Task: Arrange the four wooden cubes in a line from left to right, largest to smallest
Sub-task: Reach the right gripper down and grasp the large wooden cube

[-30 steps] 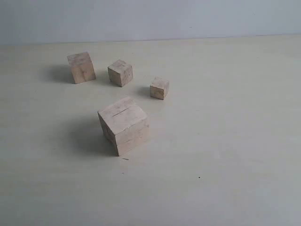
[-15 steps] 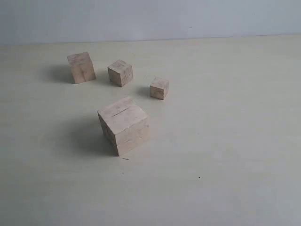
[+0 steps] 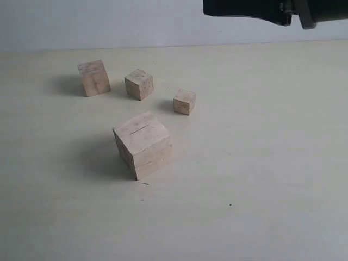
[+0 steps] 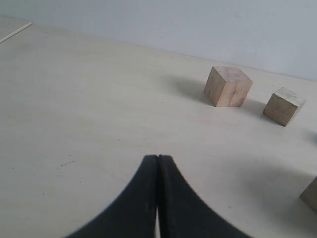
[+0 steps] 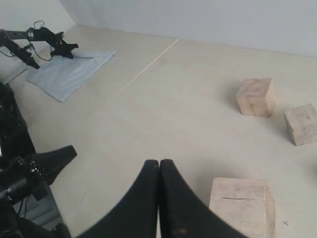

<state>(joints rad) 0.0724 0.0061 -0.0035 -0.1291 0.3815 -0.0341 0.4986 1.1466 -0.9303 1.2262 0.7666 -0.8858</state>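
Four wooden cubes on a pale table (image 3: 261, 163), all resting flat, all apart from one another, all free of any grip. Nearest and roughly central: the largest cube (image 3: 143, 144), turned corner-on toward the near edge, a thin dark slit across its top face. Beyond it, a loose row from far left toward the right: second cube (image 3: 94, 78) at the far left, third cube (image 3: 139, 84) just to its right with a narrow gap between, smallest cube (image 3: 184, 101) further right again and somewhat nearer. Within that row, sizes already falling left to right; largest cube out of line, well apart on the near side, roughly in front of the third cube. As for the left gripper (image 4: 158, 157): black fingers pressed together tip to tip, nothing between them, well above bare table, pointed toward the second and third cubes but well apart from both. As for the right gripper (image 5: 159, 162): fingers likewise pressed together, empty, above the table, with the largest cube well below the tips and away from them, second and third cubes farther on. In the exterior view, only a dark stretch of arm (image 3: 272, 8) along the upper right edge, cut off by the frame. Seen from the right wrist, well away from the cubes: a light-blue cloth (image 5: 69, 69) lying flat with a small black object (image 5: 49, 42) on it, and closer by, black hardware (image 5: 25, 173) too dark to make out. Behind everything, a plain pale wall (image 3: 109, 22).
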